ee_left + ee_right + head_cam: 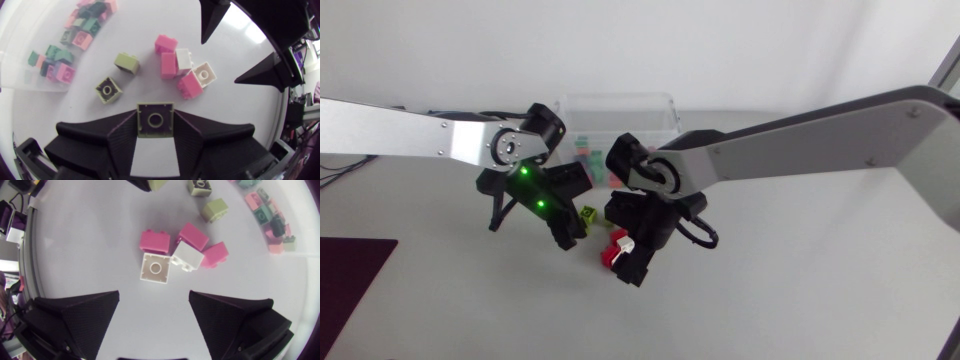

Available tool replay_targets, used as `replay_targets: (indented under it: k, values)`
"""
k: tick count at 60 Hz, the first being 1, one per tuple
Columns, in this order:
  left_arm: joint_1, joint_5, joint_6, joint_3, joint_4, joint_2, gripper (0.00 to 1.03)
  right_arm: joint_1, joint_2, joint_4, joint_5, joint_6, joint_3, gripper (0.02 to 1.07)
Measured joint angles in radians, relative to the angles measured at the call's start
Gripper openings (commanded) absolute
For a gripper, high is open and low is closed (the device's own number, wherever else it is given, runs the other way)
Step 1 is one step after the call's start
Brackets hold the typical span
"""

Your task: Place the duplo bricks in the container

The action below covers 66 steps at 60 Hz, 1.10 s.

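Observation:
My left gripper [155,131] is shut on an olive-green duplo brick [155,119], gripped from both sides just above the table. Two more olive bricks [108,90] [127,62] lie ahead of it. Beside them is a cluster of pink bricks [168,65] and white bricks [204,74]. My right gripper [154,305] hangs open over that cluster, with a white brick [155,268] and a pink brick [154,240] just ahead of its fingers. In the head view both grippers [565,228] [635,258] meet at mid-table, in front of the clear container [618,98].
The container holds several green, pink and salmon bricks [65,70] [270,215]. A dark mat [350,280] lies at the table's front left corner. White bare table spreads to the right and front of the grippers.

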Motion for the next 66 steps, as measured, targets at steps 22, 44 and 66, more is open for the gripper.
replay_targets:
  k: [22,44,66]
  values:
    - [0.106,0.106,-0.059,0.063,0.0,-0.123,0.32,0.006,0.157,-0.159,0.023,0.049,0.213,0.94]
    - [0.156,0.158,-0.108,0.125,0.014,-0.144,0.33,0.014,0.248,-0.213,0.045,0.068,0.303,0.59]
    - [0.173,0.162,-0.172,0.164,0.096,-0.156,0.33,0.025,0.301,-0.235,0.048,0.071,0.361,0.21]
